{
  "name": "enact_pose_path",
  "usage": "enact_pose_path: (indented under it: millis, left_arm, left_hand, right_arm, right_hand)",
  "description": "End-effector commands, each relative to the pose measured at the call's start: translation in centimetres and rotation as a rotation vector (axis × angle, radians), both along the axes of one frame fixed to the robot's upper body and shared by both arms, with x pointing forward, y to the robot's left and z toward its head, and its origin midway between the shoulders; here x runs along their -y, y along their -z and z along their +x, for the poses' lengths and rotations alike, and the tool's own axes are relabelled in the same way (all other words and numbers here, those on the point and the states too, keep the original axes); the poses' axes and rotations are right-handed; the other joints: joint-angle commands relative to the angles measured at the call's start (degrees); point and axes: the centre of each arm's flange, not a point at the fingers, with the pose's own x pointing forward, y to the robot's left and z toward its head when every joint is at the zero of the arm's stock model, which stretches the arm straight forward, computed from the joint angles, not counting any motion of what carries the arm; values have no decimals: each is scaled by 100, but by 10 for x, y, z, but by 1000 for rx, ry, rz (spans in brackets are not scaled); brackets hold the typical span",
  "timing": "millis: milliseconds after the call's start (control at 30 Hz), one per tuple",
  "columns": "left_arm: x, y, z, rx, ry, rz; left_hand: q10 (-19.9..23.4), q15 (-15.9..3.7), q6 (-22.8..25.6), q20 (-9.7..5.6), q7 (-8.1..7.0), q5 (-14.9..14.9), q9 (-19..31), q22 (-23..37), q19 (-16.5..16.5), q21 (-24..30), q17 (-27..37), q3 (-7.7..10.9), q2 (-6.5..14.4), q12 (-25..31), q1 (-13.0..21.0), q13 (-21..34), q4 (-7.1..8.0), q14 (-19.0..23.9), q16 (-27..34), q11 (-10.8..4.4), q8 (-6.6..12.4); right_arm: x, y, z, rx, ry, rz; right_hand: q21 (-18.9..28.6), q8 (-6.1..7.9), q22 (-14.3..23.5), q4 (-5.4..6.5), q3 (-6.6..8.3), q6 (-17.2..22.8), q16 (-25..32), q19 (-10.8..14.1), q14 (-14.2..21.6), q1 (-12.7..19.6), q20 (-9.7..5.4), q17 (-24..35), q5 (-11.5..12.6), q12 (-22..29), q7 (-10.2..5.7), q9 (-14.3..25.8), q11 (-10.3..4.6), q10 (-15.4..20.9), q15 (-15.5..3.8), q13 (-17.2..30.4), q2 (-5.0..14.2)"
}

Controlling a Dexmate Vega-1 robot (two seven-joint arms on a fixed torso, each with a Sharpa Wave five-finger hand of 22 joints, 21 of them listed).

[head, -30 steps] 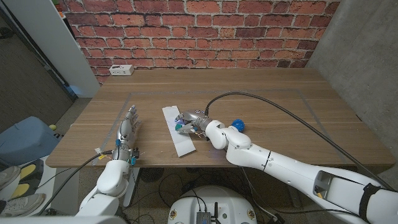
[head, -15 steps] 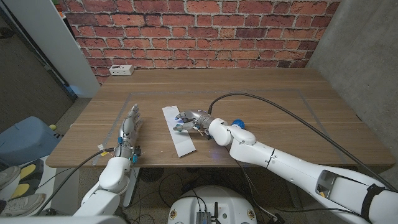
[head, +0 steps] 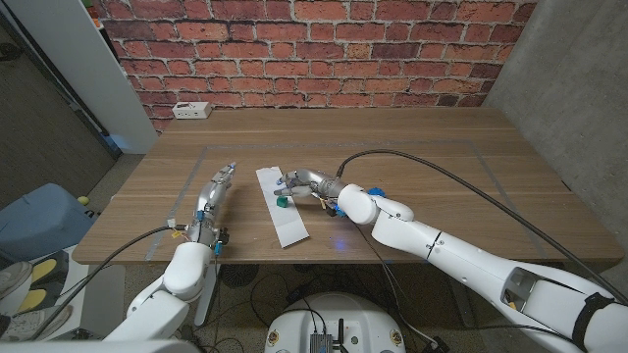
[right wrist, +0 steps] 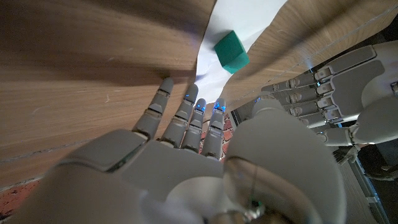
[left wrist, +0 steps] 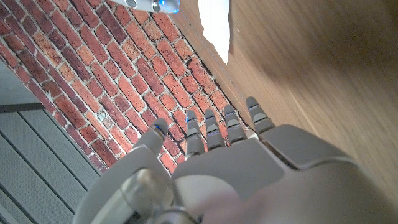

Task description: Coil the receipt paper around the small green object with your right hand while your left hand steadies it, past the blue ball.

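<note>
A white strip of receipt paper (head: 282, 218) lies on the table, running from near the front edge away from me. The small green object (head: 282, 203) sits on the strip near its middle; it reads as a green cube (right wrist: 231, 51) on the paper (right wrist: 245, 15) in the right wrist view. My right hand (head: 305, 183) hovers just right of the cube, fingers (right wrist: 185, 117) spread, holding nothing. My left hand (head: 215, 190) stands left of the strip, fingers straight and angled toward it, apart from the paper (left wrist: 216, 25). The blue ball (head: 377, 192) peeks out behind my right forearm.
A white power strip (head: 191, 111) lies at the table's far left. Faint tape lines mark a rectangle on the tabletop (head: 442, 167). A blue bin (head: 39, 221) stands on the floor to the left. The brick wall is behind the table.
My right hand has lifted a little, and the green cube now sits free on the paper. My left hand has reached forward and swung toward the strip.
</note>
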Motion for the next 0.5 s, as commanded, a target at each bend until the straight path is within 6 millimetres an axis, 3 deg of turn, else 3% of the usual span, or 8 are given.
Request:
enact_pose_path:
  millis: [33,200,467,500]
  left_arm:
    - [15,-6,-12,26,-89,203]
    - [19,-7,-20,46,-115,268]
    - [46,2,-39,61,-199,341]
    - [51,4,-42,63,-207,340]
  left_hand:
    - [110,-32,81,104,0,-14,17,17,-2,22,15,32,-22,33,97,21,-73,74,-3,13,19]
    - [184,-42,132,138,3,-18,18,19,-9,17,14,58,-20,42,136,21,-116,79,-15,-4,10]
    - [673,-106,784,211,-10,-19,23,28,39,25,15,236,77,114,322,25,-277,203,-28,-39,96]
    - [802,-115,985,224,3,-17,24,30,38,23,14,289,101,130,365,26,-307,224,-32,-112,124]
  right_arm:
    - [4,-21,7,23,-17,93]
    - [4,-31,12,38,4,104]
    - [10,-44,22,43,-1,59]
    - [11,-45,24,37,-7,53]
  right_hand:
    - [-4,19,20,-13,62,29,-16,5,-21,28,-9,-1,-11,37,-2,4,0,30,-281,-6,67]
    - [-5,16,20,-31,78,30,-24,12,-24,39,-11,-11,-31,35,-5,4,8,28,-282,-11,83]
    - [-7,-15,21,-78,118,-40,-72,21,-103,76,-21,-40,-70,21,-33,2,-14,-2,-279,-21,119]
    - [-9,-23,21,-86,123,-63,-80,19,-124,80,-23,-42,-77,9,-39,2,-19,-30,-262,-23,125]
